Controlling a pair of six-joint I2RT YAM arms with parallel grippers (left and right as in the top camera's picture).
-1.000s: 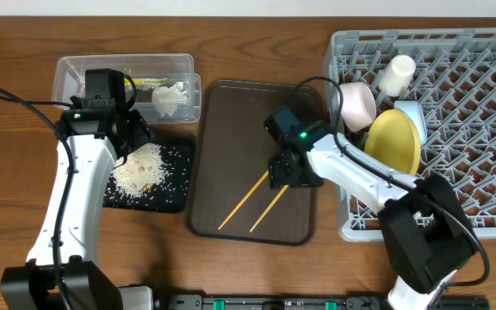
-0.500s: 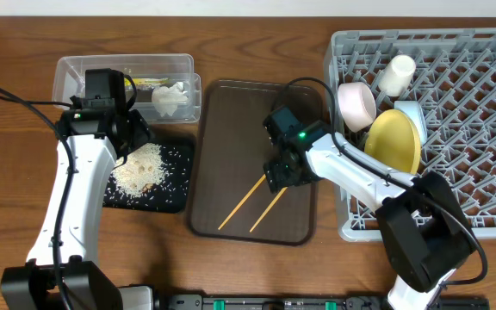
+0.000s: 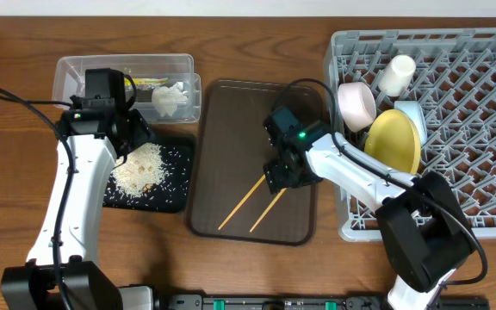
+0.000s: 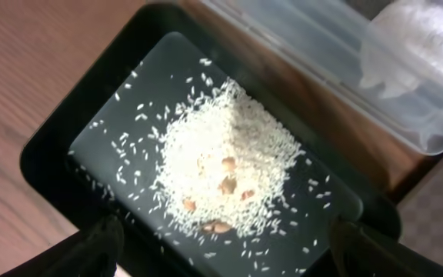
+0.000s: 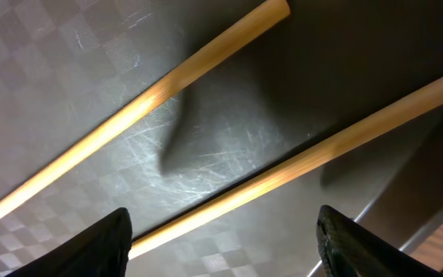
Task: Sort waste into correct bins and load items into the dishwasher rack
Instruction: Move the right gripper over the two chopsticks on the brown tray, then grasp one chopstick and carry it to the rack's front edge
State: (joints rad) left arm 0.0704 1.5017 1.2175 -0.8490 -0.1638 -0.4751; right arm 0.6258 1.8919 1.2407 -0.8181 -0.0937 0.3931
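Two wooden chopsticks (image 3: pixel 250 202) lie on the dark-brown serving tray (image 3: pixel 231 129); they fill the right wrist view (image 5: pixel 206 69). My right gripper (image 3: pixel 282 175) is open and hovers low over their upper ends (image 5: pixel 221 246). My left gripper (image 3: pixel 132 136) is open and empty above the black tray (image 3: pixel 175 159), which holds a pile of white rice (image 3: pixel 139 170), also in the left wrist view (image 4: pixel 221 165). The clear tub (image 3: pixel 76 69) holds the crumpled tissue (image 3: pixel 170 99) and the snack wrapper (image 3: pixel 145 83). The grey rack (image 3: pixel 480 129) holds the yellow plate (image 3: pixel 396 142), a pink-white bowl (image 3: pixel 357 105), a light-blue bowl (image 3: pixel 413 114) and a pale cup (image 3: pixel 396 75).
A few brownish bits lie in the rice (image 4: pixel 225 185). Bare wooden table lies left of the black tray and in front of both trays. The rack's right half has open pegs.
My right gripper has turned slightly in place over the chopsticks. The left arm has not moved.
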